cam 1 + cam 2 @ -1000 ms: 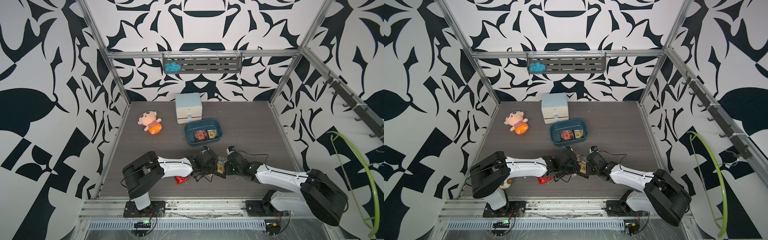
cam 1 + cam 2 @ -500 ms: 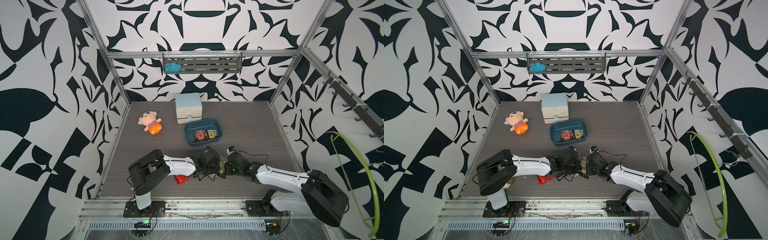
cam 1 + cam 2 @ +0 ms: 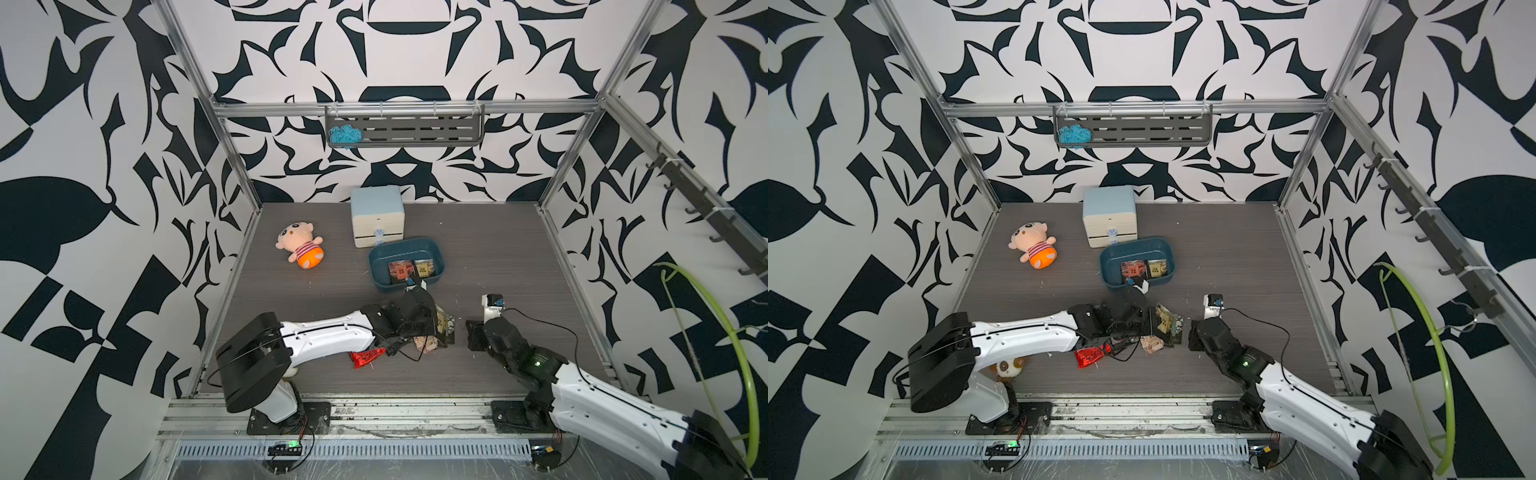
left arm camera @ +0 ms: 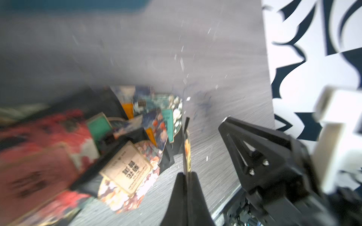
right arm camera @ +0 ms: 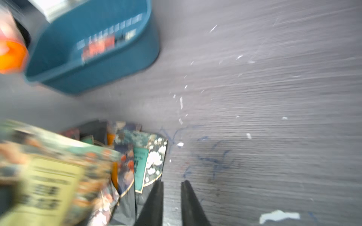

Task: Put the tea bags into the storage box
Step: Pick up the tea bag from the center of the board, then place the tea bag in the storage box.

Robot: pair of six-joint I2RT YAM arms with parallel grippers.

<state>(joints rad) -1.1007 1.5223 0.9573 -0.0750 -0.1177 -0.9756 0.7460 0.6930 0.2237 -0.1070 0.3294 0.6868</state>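
Observation:
My left gripper (image 4: 187, 174) is shut on a tea bag (image 4: 187, 148) seen edge-on, held just above the floor; in a top view it (image 3: 432, 328) sits over the pile. More tea bags (image 4: 152, 117) lie heaped beside it, with a red foil one (image 3: 365, 357) and a pink one (image 3: 426, 343) near the left arm. My right gripper (image 5: 172, 183) stands open beside the pile (image 5: 141, 162), with bare floor between its fingers. The teal storage box (image 3: 405, 245) behind holds two tea bags (image 3: 401, 270).
A pale blue drawer cabinet (image 3: 377, 216) stands right behind the box, and a plush doll (image 3: 301, 247) lies at the back left. A small plush (image 3: 1009, 368) peeks out by the left arm's base. White scraps dot the floor (image 5: 278, 215).
The left gripper has shut on a tea bag at the pile. The right gripper has opened and drawn back to the right, away from the pile.

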